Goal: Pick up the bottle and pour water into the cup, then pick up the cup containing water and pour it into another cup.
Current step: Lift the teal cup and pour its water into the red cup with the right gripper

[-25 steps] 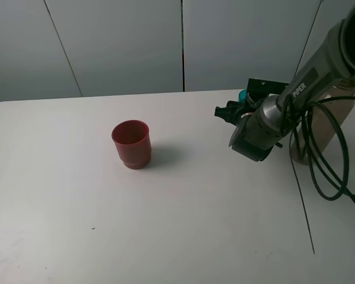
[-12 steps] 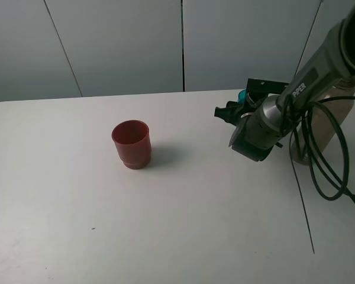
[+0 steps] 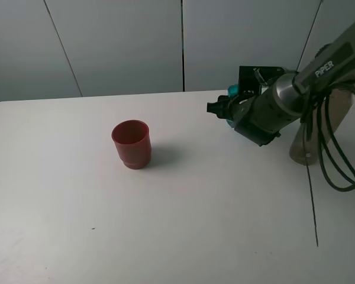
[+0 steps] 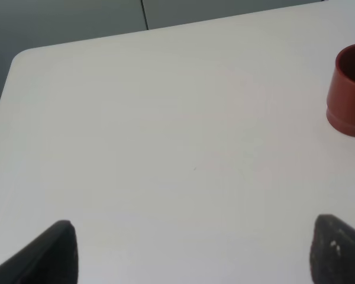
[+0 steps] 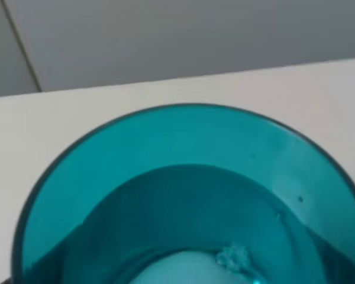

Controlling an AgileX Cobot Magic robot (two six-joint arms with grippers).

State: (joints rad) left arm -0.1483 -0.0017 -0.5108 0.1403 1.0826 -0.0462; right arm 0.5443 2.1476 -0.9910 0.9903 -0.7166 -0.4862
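Note:
The teal cup [image 3: 232, 92] hangs above the table at the right, with my right gripper [image 3: 226, 108] shut on it; only slivers of teal show past the black fingers. In the right wrist view the cup [image 5: 189, 195] fills the frame from above and holds water. The red cup [image 3: 131, 144] stands upright left of centre, well apart from the gripper, and also shows in the left wrist view [image 4: 349, 89]. The smoky bottle [image 3: 343, 106] stands at the far right, half hidden behind the right arm and its cables. My left gripper [image 4: 192, 254] is open over bare table.
The white table [image 3: 183, 225] ends at the wall along the back. Black cables [image 3: 328, 160] loop down from the right arm in front of the bottle. A grey panelled wall runs behind the table.
The right arm has lifted and swung a little to the left and back, carrying the teal cup with it. The red cup and the bottle have not moved.

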